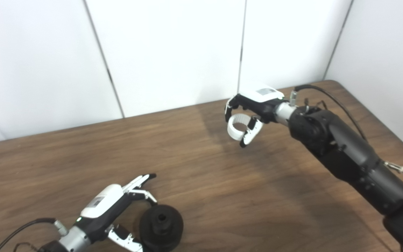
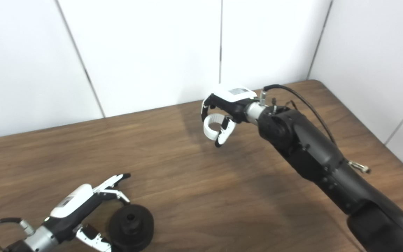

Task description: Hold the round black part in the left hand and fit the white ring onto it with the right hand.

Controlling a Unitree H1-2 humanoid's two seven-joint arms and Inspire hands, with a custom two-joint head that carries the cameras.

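The round black part (image 1: 161, 227) is held above the wooden table (image 1: 201, 175) near the front edge, with a raised hub and a hole in its middle. My left hand (image 1: 117, 210) is just left of it, gripping it between fingertip and thumb. Far back, right of centre, my right hand (image 1: 248, 112) hovers above the table, shut on the white ring (image 1: 237, 126), which hangs between its fingers and thumb. The same ring (image 2: 212, 126) and black part (image 2: 131, 224) show in the right eye view.
White wall panels (image 1: 173, 52) stand along the table's back edge and right side. A black cable (image 1: 327, 96) loops above the right wrist. The right forearm (image 1: 355, 161) crosses the table's right part.
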